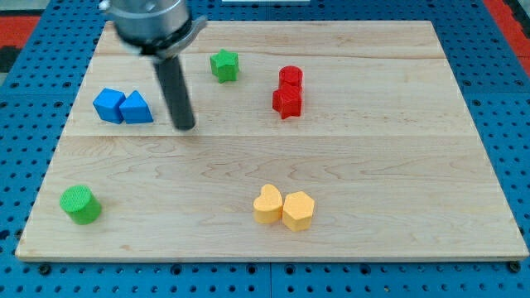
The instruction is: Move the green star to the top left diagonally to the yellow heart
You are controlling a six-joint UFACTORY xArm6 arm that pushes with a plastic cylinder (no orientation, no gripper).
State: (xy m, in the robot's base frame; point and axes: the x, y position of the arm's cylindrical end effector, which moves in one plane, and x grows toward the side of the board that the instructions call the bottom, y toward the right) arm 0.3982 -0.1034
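One green star [224, 64], tip [185, 126] lower-left

Pale wooden board [348, 165] with visible plank seams, set on blue perforated pegboard surface [497, 83], red area at upper corners [16, 25], even diffuse lighting

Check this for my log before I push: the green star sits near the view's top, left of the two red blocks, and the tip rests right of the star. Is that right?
One detail is off. The camera view shows my tip left of the green star and lower in the view, beside the blue blocks. The star does sit near the view's top, left of the two red blocks.
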